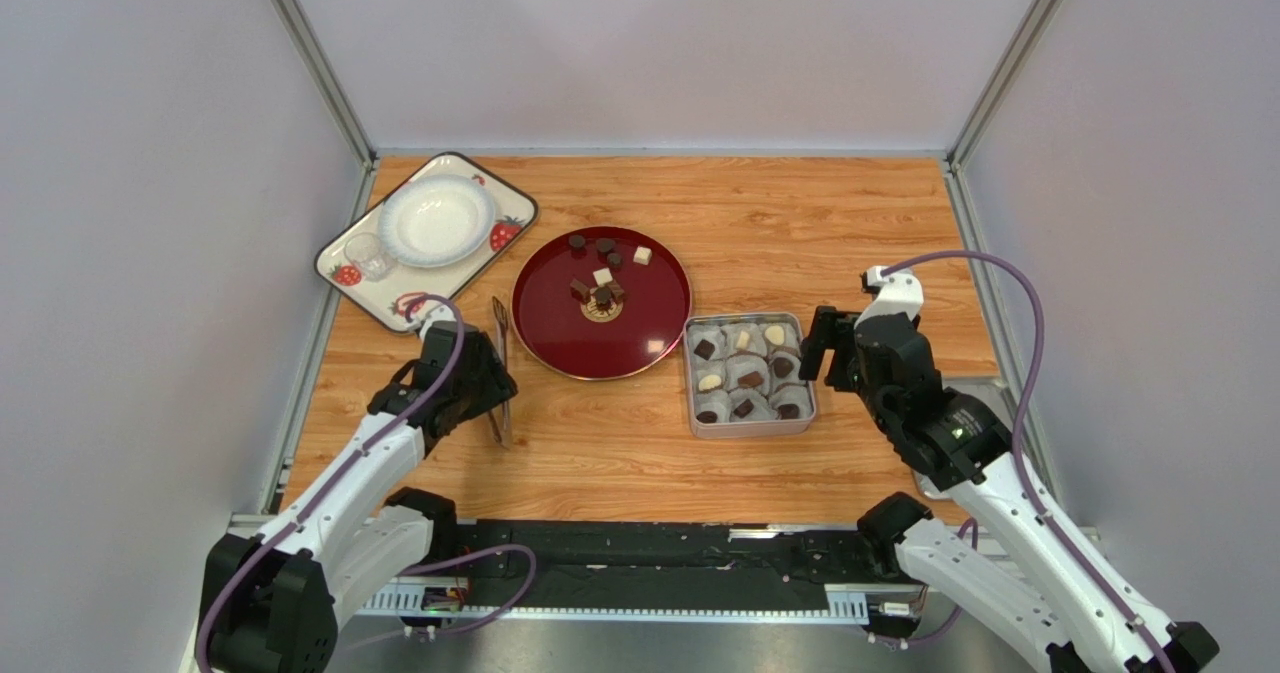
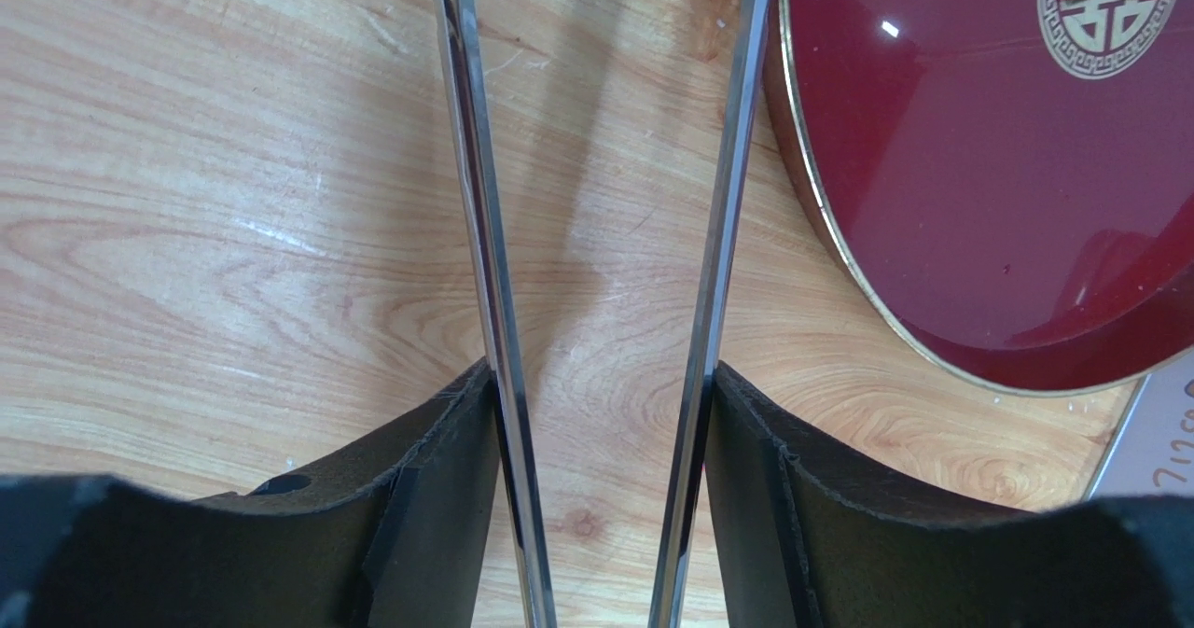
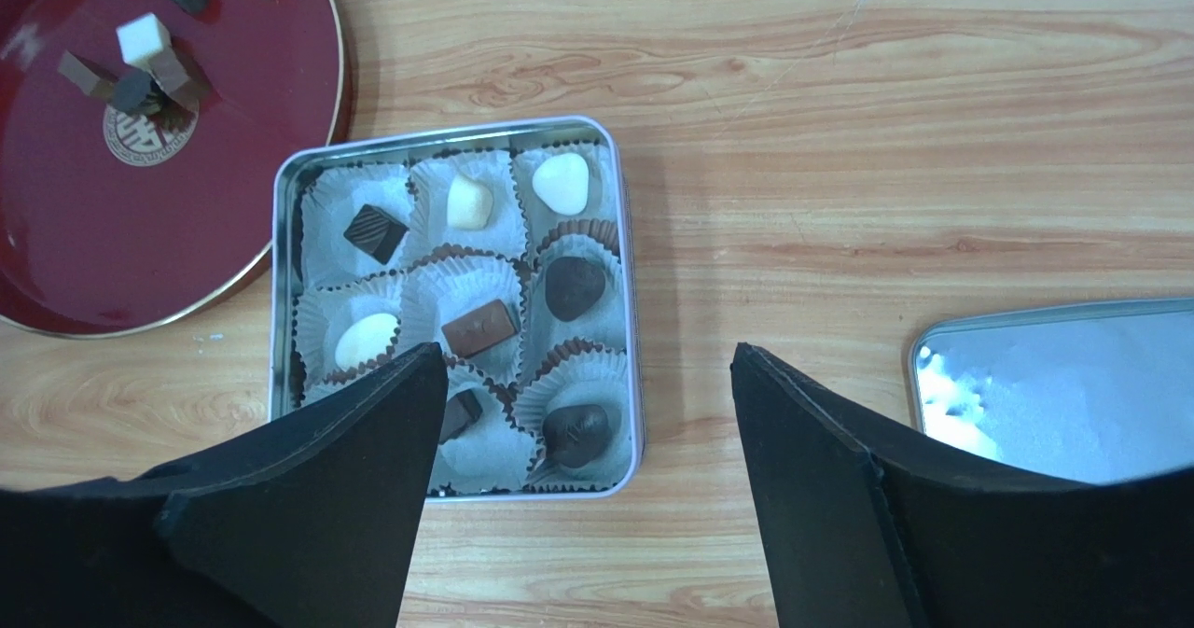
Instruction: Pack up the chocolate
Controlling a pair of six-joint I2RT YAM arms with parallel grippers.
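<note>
Left gripper (image 2: pixel 603 393) opens around metal tongs (image 2: pixel 484 236) beside red plate (image 2: pixel 981 166), likely to set them down; right gripper (image 3: pixel 586 359) spread, empty, over tin (image 3: pixel 625 292).

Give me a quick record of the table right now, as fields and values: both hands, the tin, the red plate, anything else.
left hand: opening around metal tongs, beside the red plate
right hand: open, empty, above the tin's near right side
tin: paper cups, at least eight filled; one corner hidden by a finger
red plate: several loose pieces of chocolate, dark and white
other: tray at far left with white bowl and glass
</note>
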